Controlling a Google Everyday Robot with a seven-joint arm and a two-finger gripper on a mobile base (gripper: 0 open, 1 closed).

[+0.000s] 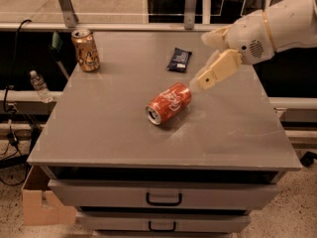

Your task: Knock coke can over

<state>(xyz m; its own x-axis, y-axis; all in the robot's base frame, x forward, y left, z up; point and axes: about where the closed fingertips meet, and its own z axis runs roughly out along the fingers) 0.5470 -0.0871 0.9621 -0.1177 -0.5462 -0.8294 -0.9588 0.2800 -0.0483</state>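
Observation:
The coke can [168, 103] is red-orange with white script. It lies on its side near the middle of the grey table [104, 133], with its silver top facing the front left. My gripper [199, 84] hangs just to the right of the can's far end, a small gap apart from it and above the tabletop. Its cream fingers [218, 70] slope down to the left from the white arm at the upper right. Nothing is held in it.
A gold-brown patterned can [85, 49] stands upright at the table's back left corner. A dark blue snack packet [179, 59] lies flat behind the coke can. Drawers with handles [164, 199] sit below the tabletop. A water bottle [39, 86] and a cardboard box [37, 202] are at the left.

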